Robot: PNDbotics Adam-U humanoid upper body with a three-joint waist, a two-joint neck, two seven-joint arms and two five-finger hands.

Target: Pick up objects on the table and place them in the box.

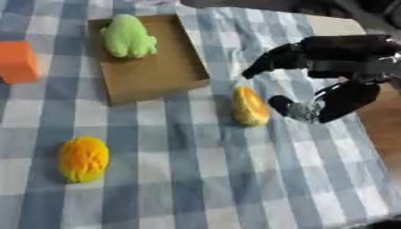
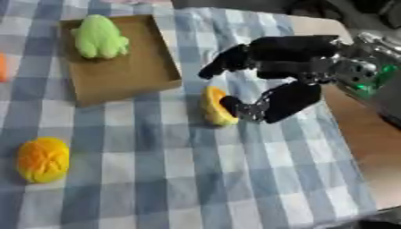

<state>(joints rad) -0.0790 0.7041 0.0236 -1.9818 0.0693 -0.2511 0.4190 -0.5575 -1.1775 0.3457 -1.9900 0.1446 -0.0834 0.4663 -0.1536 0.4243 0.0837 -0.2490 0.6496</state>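
Right eye view shows the right robot hand open, holding nothing, still above the orange slice on the table; it should lower, close squarely, then lift toward the box.

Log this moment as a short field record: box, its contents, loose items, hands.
box: shallow brown cardboard box, upper left of the checked cloth
in box: green plush toy
loose on cloth: yellow-orange half-fruit toy; yellow-orange round toy; orange block at the left edge
right hand: right hand open, fingers and thumb above the half-fruit toy
left hand: not in view
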